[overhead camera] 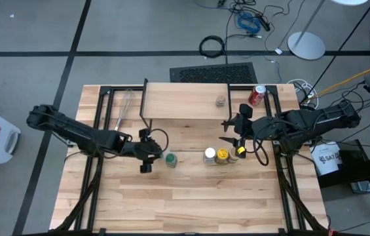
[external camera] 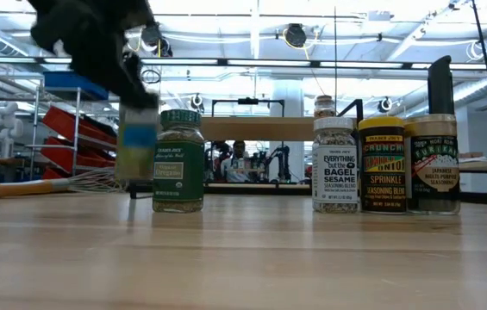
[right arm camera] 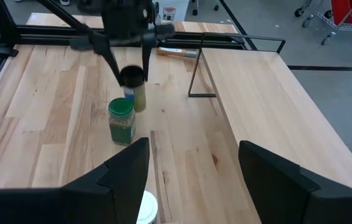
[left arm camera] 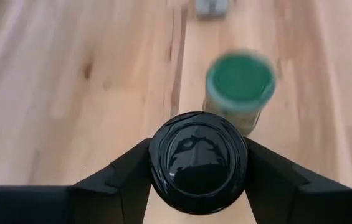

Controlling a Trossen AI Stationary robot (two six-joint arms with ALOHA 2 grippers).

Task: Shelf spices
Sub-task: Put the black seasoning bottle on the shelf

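From the high view, one small tan-lidded jar (overhead camera: 219, 100) already stands on the light-wood shelf board on thin black legs (overhead camera: 185, 105), toward its two o'clock end; the rest is not yet shelved. At the table's centre the left gripper (overhead camera: 147, 156) grasps a dark-lidded jar (overhead camera: 146, 168), with the green-lidded jar (overhead camera: 171, 158) just beside it at three o'clock. Further toward three o'clock sit a white-lidded jar (overhead camera: 209, 155), a yellow-bodied jar (overhead camera: 222, 155) and a third jar, partly under the right gripper (overhead camera: 232, 140), which hovers with its jaws spread and empty. A wire whisk (overhead camera: 125, 109) lies at ten o'clock and a red soda can (overhead camera: 257, 96) at one o'clock on the pale plank tabletop (overhead camera: 198, 196).

The low view shows the held jar lifted clear of the wood beside the green-lidded jar; behind is a bright workshop with ceiling lights.

The left wrist view shows the dark lid clamped between both fingers (left arm camera: 116, 180).

The right wrist view shows its fingers (right arm camera: 123, 174) apart with nothing between them. I judge most jars remain to be placed.
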